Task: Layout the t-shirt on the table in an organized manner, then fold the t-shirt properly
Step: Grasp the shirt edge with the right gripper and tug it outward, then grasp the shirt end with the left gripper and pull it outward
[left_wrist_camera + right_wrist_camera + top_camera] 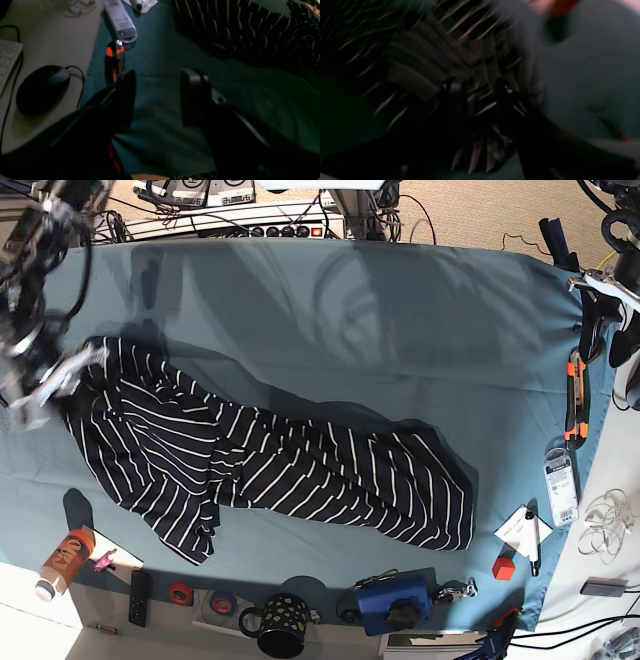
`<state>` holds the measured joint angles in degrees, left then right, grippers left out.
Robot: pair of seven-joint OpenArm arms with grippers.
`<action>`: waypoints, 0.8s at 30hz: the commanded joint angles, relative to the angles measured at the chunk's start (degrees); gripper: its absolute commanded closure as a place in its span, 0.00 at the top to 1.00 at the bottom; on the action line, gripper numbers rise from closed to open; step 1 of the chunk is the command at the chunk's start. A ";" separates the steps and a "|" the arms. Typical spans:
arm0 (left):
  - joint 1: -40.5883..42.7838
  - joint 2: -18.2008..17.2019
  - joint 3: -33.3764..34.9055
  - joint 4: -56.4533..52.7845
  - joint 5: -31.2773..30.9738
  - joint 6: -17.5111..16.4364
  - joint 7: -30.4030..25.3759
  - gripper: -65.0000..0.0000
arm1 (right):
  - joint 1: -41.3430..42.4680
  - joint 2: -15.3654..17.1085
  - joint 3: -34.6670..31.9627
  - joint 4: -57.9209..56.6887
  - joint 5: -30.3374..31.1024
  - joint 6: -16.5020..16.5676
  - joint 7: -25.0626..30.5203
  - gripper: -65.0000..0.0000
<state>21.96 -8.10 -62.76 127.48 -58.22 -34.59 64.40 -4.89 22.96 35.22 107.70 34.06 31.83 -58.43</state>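
The base view alone shows the whole t-shirt [270,465], spread diagonally across the teal surface [330,330]. The right gripper [55,385] stands at the shirt's left end. In its blurred wrist view, striped fabric lies between its parted fingers [452,90]; whether it grips cannot be told. The left gripper [157,97] hangs released and empty over bare cloth, beside an orange cutter [115,58]. A mouse [41,87] lies off the cloth.
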 commanded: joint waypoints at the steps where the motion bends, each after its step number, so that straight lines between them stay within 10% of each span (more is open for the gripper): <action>1: 0.09 -0.42 -0.37 0.79 -1.90 -0.02 -1.44 0.42 | 2.67 1.22 -0.46 -0.96 -1.27 -1.92 1.46 0.31; 18: 0.09 -0.33 -0.37 0.79 -2.08 0.00 -1.49 0.42 | 30.69 1.46 -17.40 -50.23 2.64 -7.15 -12.33 0.31; 24: 0.04 -0.33 -0.37 0.79 -2.08 0.00 -3.45 0.42 | 30.64 -0.85 -17.40 -53.44 9.64 -3.02 -14.27 0.31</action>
<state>22.00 -7.77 -62.81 127.48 -59.07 -34.59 62.48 24.40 21.69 17.91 53.60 42.74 28.49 -72.49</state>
